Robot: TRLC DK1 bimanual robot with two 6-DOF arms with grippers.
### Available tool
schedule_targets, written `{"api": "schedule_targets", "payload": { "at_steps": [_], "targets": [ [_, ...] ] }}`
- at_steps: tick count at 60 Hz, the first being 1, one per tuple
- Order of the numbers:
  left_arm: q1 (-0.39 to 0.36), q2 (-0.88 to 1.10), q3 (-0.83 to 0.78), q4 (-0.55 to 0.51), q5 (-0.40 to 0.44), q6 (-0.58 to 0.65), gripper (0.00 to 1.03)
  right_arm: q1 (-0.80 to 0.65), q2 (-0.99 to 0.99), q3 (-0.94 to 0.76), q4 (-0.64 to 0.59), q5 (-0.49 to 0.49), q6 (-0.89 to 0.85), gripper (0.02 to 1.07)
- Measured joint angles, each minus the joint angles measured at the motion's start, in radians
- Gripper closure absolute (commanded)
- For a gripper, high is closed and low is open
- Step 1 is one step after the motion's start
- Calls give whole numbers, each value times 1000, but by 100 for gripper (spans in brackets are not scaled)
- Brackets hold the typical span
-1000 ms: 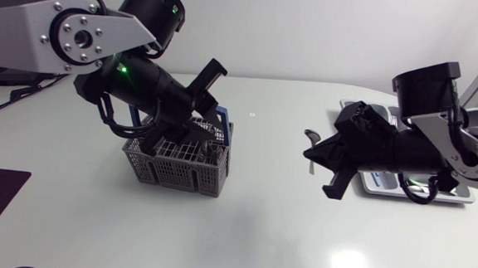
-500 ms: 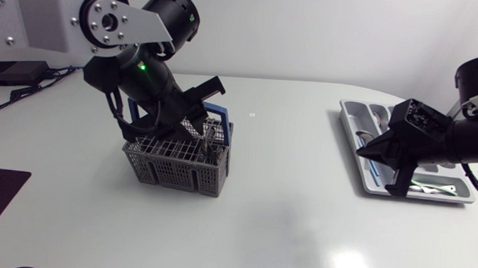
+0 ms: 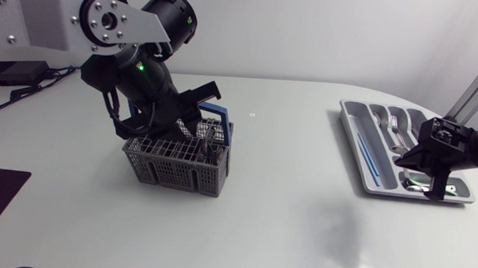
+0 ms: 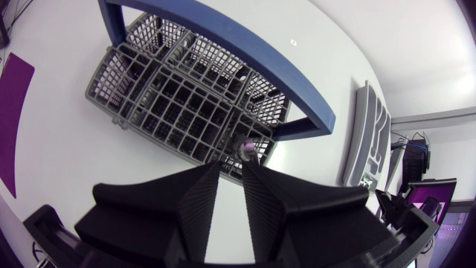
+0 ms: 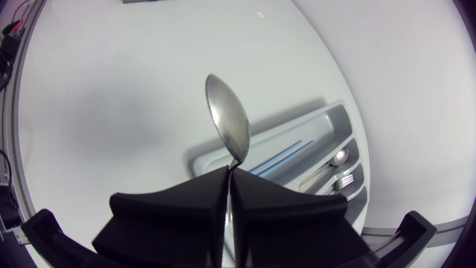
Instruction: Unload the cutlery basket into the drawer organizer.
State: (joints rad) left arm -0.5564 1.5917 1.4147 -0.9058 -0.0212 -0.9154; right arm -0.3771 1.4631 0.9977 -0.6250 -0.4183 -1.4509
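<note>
Right gripper (image 5: 228, 173) clamped on a spoon (image 5: 227, 123); left gripper (image 4: 230, 167) narrowly parted above the cutlery basket (image 4: 171, 97).
Spoon: handle pinched between both fingers, bowl projecting ahead, over the grey drawer organizer (image 5: 336, 113). Organizer: forks (image 3: 393, 123) in a far compartment, a blue piece (image 3: 369, 154) in the long slot. Left gripper: table visible through the slim gap; a handle tip (image 4: 245, 147) just ahead of the fingertips, contact uncertain. Basket: grey mesh, blue handle (image 4: 223, 37), standing on the white table (image 3: 258, 227), well apart from the organizer.
</note>
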Motion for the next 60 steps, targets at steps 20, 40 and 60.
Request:
{"api": "schedule_targets", "payload": {
  "at_steps": [20,40,60],
  "targets": [
    [-35,0,0,-3,-18,30,78,-166,236,130,50,39,-157,101],
    [-44,0,-32,-7,-40,61,78,-220,395,171,190,153,-229,91],
    [-55,0,-69,-10,-48,75,77,-217,433,152,315,244,-232,28]
  ]
}}
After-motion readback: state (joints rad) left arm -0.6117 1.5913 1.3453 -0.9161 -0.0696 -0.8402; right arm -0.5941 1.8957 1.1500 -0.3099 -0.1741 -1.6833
